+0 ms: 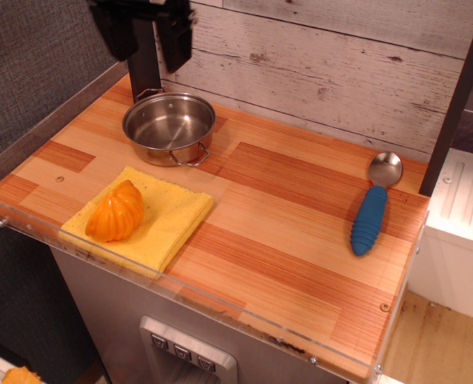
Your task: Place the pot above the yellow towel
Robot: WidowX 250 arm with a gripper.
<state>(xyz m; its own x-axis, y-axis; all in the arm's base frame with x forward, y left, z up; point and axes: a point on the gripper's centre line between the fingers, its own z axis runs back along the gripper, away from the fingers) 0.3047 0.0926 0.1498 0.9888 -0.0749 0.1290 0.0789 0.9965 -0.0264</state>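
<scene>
The pot, a small shiny steel saucepan with thin wire loop handles, stands upright on the wooden table at the back left, just beyond the far edge of the yellow towel. The towel lies flat at the front left. My gripper is high at the top left, above and behind the pot, open and empty, its two dark fingers spread wide and apart from the pot.
An orange ribbed pumpkin-like toy sits on the towel's left part. A blue-handled metal spoon lies at the right. A dark post stands behind the pot. A clear plastic rim edges the table front.
</scene>
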